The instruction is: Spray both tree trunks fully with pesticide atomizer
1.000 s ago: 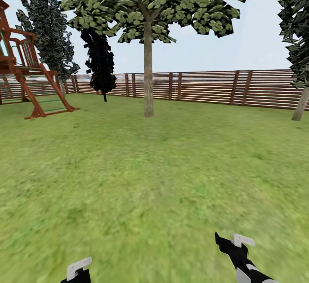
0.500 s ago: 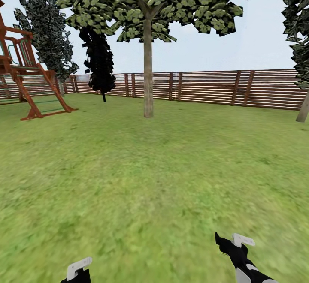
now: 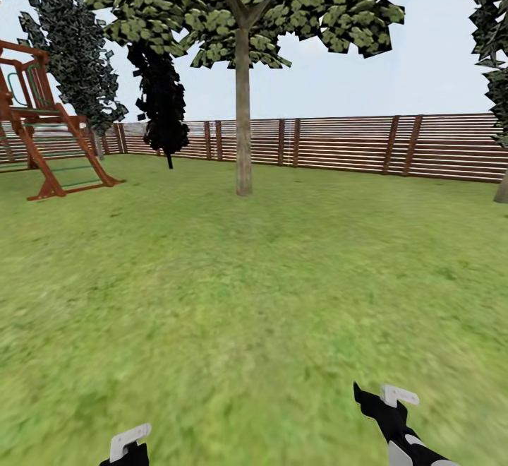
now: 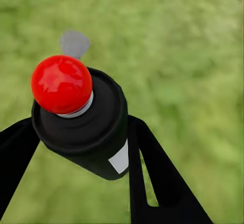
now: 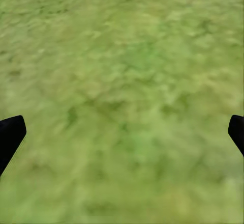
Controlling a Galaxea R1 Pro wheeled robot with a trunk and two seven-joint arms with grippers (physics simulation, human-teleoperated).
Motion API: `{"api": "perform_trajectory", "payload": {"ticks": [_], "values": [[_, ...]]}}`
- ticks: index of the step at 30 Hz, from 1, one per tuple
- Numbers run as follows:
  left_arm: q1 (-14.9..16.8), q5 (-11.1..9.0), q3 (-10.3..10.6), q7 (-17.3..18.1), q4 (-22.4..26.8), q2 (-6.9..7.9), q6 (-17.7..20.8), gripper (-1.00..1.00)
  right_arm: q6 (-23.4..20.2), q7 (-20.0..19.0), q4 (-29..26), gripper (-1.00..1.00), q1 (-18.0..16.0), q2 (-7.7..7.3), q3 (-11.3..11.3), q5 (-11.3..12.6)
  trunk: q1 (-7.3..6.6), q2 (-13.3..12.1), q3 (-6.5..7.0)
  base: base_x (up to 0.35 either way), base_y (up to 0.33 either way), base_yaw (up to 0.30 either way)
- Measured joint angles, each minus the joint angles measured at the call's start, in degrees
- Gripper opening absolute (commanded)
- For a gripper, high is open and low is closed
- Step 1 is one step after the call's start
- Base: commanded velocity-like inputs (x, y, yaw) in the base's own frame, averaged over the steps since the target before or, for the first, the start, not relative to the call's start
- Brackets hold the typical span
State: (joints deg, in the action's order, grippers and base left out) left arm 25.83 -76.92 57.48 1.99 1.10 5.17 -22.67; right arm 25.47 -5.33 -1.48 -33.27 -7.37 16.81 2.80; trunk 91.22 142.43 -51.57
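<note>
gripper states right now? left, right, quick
Left gripper: shut on the pesticide atomizer, red tip toward the camera.
Right gripper: open, fingers wide apart, nothing between them, grass beyond.

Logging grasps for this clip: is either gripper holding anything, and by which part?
The left gripper holds the pesticide atomizer by its dark body, below the red tip. The right gripper is open over grass, empty.

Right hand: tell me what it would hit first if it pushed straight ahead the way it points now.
Probably the grass: the right hand, open, has nothing between its fingers but lawn ahead. Depth is unclear.
</note>
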Motion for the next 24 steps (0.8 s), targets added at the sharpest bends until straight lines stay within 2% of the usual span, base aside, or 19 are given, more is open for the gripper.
{"api": "perform_trajectory", "payload": {"ticks": [24], "values": [[0.0,0.0,0.0,0.0,0.0,0.0,0.0,-1.0,0.0,0.0,0.0,1.0,0.0,0.0,0.0,0.0,0.0,0.0,0.0,0.33,0.0,0.0]]}}
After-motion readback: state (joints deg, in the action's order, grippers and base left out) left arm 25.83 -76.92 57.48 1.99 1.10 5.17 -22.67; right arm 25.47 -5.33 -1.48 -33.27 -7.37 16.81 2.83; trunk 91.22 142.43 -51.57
